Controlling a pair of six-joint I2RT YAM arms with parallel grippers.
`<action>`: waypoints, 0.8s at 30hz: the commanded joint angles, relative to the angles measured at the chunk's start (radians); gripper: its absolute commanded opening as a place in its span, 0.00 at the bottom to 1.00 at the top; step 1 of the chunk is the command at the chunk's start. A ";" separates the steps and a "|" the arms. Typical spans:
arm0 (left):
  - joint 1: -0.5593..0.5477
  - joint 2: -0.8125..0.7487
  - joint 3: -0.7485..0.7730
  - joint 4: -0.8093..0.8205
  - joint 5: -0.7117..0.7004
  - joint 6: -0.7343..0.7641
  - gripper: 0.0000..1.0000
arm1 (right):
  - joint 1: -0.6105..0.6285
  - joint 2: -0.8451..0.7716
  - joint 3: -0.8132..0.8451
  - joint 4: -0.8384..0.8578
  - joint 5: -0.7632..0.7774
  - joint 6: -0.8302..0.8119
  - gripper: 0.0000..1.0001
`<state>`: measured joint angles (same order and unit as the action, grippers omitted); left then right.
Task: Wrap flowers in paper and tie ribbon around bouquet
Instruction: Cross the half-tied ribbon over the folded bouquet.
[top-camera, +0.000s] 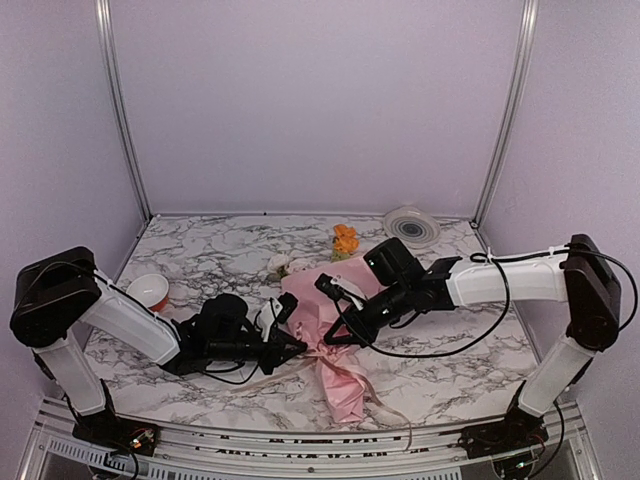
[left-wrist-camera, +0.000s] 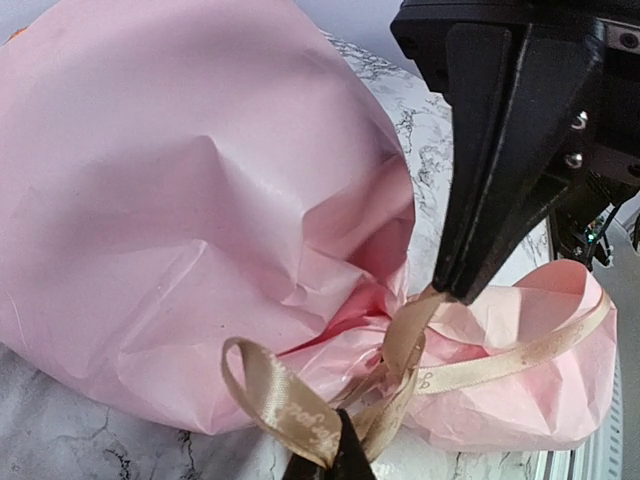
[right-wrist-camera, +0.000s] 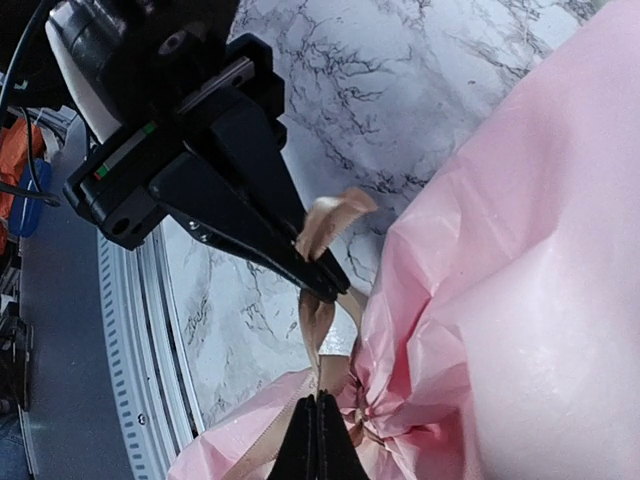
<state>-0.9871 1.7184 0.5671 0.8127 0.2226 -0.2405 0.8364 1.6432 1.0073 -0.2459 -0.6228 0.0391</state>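
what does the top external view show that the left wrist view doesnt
Only top external: pale roses, a round disc and an orange-rimmed roll. Clearer in left wrist: the ribbon cinched around the paper at its neck, one strand pinched by the left tool, another by the right tool. Both: the pink paper on the marble table.

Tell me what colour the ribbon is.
The ribbon is beige-tan with faint lettering; the left wrist view shows it best.
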 joint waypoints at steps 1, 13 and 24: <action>0.014 0.014 -0.012 0.034 0.013 -0.021 0.09 | -0.033 -0.022 -0.019 0.079 -0.046 0.047 0.00; 0.034 -0.123 -0.153 0.066 -0.229 -0.125 0.58 | -0.034 -0.016 -0.049 0.137 -0.062 0.079 0.00; -0.236 -0.126 0.127 -0.328 -0.281 0.498 0.49 | -0.042 -0.006 -0.077 0.183 -0.061 0.096 0.00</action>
<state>-1.1751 1.5246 0.5415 0.6994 -0.0441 -0.0196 0.8017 1.6432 0.9352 -0.1169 -0.6689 0.1219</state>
